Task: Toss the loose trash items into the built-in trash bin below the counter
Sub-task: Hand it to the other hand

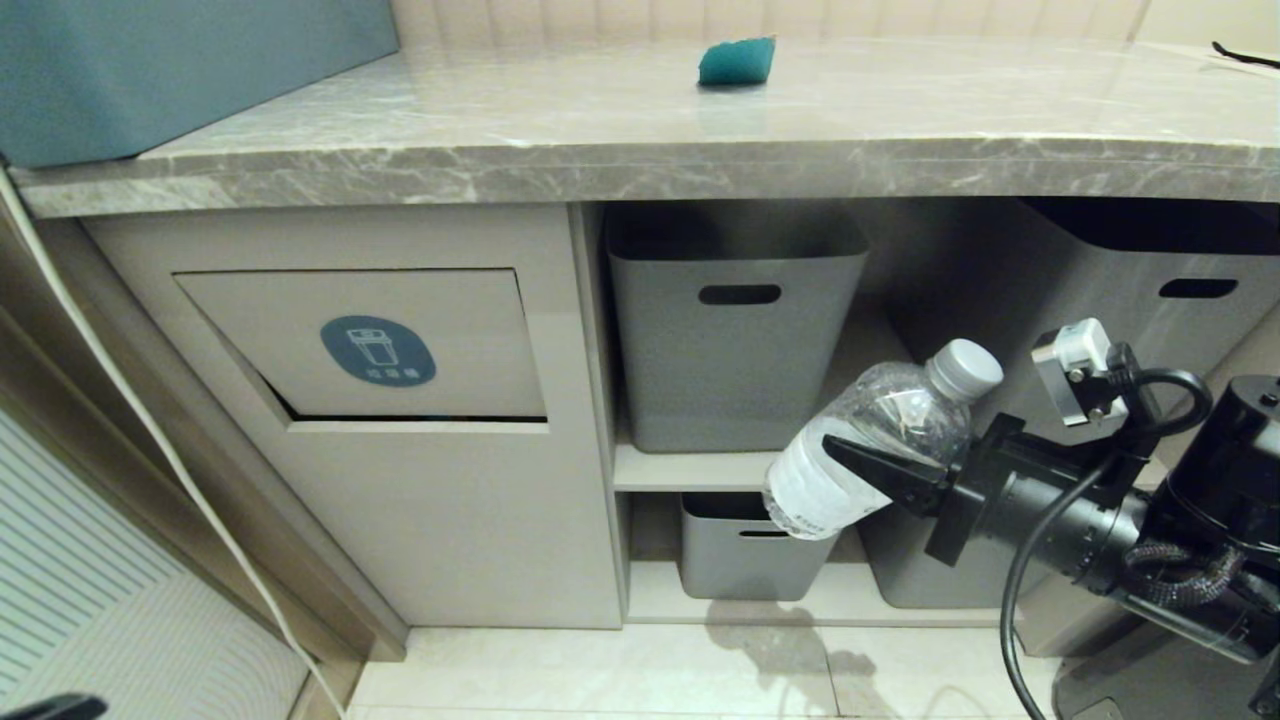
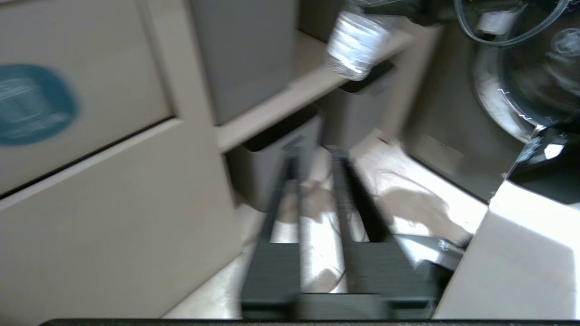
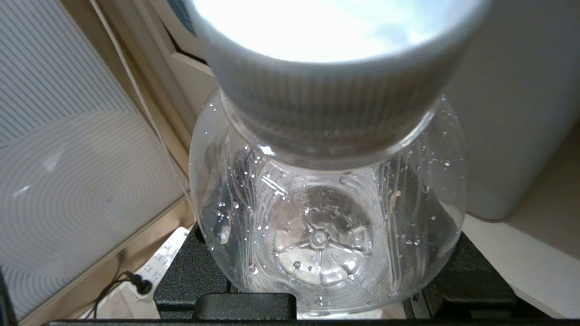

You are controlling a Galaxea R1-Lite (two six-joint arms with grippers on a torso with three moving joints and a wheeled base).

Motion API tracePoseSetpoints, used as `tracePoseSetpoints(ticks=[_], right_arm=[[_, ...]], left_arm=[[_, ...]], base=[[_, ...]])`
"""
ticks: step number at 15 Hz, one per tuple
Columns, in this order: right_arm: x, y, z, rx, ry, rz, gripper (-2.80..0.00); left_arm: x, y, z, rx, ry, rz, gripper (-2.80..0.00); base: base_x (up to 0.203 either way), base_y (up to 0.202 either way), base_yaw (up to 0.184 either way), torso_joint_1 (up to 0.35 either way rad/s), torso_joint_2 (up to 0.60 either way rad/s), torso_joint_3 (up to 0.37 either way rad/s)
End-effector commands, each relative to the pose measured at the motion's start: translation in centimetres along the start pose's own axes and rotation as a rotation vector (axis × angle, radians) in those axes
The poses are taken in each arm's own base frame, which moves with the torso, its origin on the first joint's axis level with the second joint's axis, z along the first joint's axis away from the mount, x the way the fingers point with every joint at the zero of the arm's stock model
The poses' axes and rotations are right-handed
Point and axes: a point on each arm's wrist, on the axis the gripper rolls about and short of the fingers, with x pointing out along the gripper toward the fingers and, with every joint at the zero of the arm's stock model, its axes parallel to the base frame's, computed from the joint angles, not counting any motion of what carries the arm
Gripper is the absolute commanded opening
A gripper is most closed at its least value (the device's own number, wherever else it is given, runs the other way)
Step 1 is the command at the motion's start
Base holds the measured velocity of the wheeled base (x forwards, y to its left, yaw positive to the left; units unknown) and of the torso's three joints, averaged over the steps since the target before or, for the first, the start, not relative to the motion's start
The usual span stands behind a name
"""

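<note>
Bottle (image 1: 880,440) clamped tilted in right claw (image 1: 885,470), left claw (image 2: 315,190) slightly apart, teal wedge (image 1: 737,61) on counter (image 1: 600,130)

The teal wedge (image 1: 737,62) is lying on the counter (image 1: 640,150), toward the back; below, the trash bin flap (image 1: 370,345) is sitting at left, the tubs (image 1: 735,320) standing on shelves to its right; the bottle (image 1: 880,440) is hanging before them.

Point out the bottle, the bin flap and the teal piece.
bottle (image 1: 850,480), head view, white label.
bin flap (image 1: 470,330), head view, bare panel beside the sticker.
teal piece (image 1: 737,62), head view, front face.
</note>
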Motion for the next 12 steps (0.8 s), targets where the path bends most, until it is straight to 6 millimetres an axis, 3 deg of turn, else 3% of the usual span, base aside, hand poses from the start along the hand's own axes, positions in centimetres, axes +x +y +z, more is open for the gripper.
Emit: tracePoseSetpoints(ticks=[1,7,12], right_arm=[[0.2,0.2,0.0,0.0,-0.004,0.011,-2.8],[0.8,1.0,-0.4,0.012,0.013,0.055,-2.8],[3.5,3.2,-0.7,0.024,0.018,0.164,-2.8]], left_arm=[[3.7,2.8,-0.6,-0.086,0.118,-0.088,0.0],[10.0,6.1,-3.2,-0.037,0.273,-0.231,0.0],[15.0,6.1,-2.7,0.018,0.288,-0.379,0.0]], base=[[0.0,0.0,0.0,0.0,0.0,0.0],[0.0,0.0,0.0,0.0,0.0,0.0],[0.0,0.0,0.0,0.0,0.0,0.0]])
